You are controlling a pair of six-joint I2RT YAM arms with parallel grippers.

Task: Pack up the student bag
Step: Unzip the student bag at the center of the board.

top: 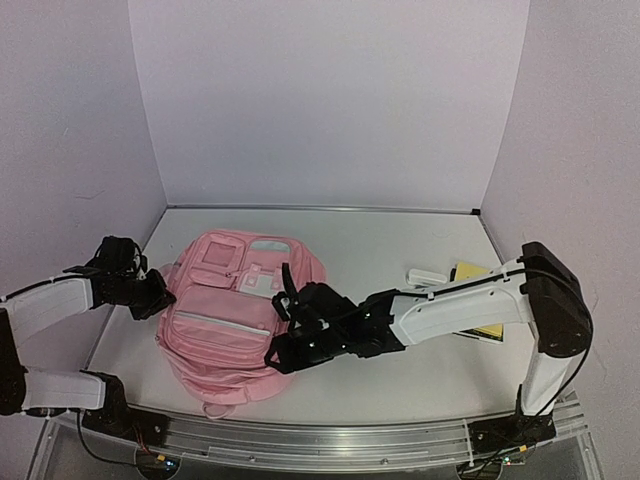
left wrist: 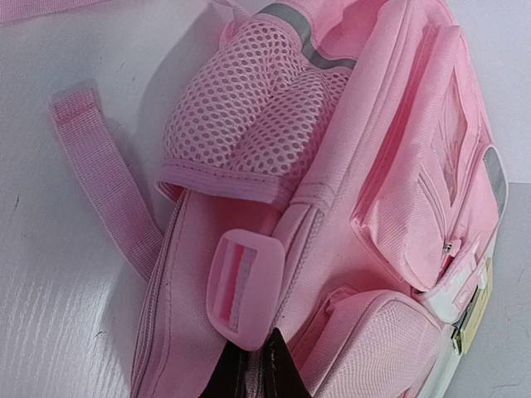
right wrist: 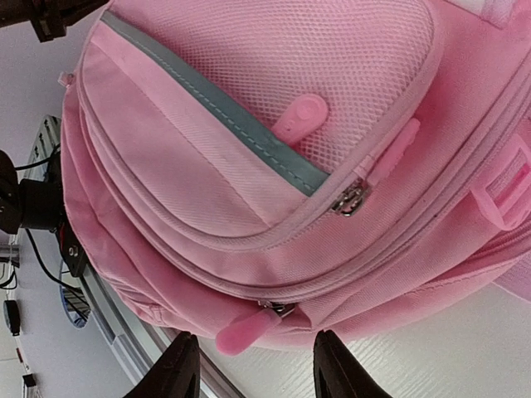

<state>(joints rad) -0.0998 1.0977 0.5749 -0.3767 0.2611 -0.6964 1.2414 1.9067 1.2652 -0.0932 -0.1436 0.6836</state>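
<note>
The student bag (top: 228, 315) is a pink backpack lying flat on the white table, front pockets facing up. My left gripper (top: 153, 293) is at its left side. In the left wrist view the left gripper (left wrist: 253, 375) is shut, pinching the bag's side seam just below a pink strap buckle (left wrist: 242, 286). My right gripper (top: 283, 350) is at the bag's near right edge. In the right wrist view the right gripper (right wrist: 257, 369) stands open, and a pink zip pull (right wrist: 247, 328) hangs between its fingers, touching neither. A second slider (right wrist: 352, 199) sits higher on the front pocket.
A yellow book (top: 482, 300) and a small white object (top: 425, 276) lie on the table to the right of the bag, partly under my right arm. An aluminium rail (top: 300, 442) runs along the near edge. White walls enclose the back and both sides.
</note>
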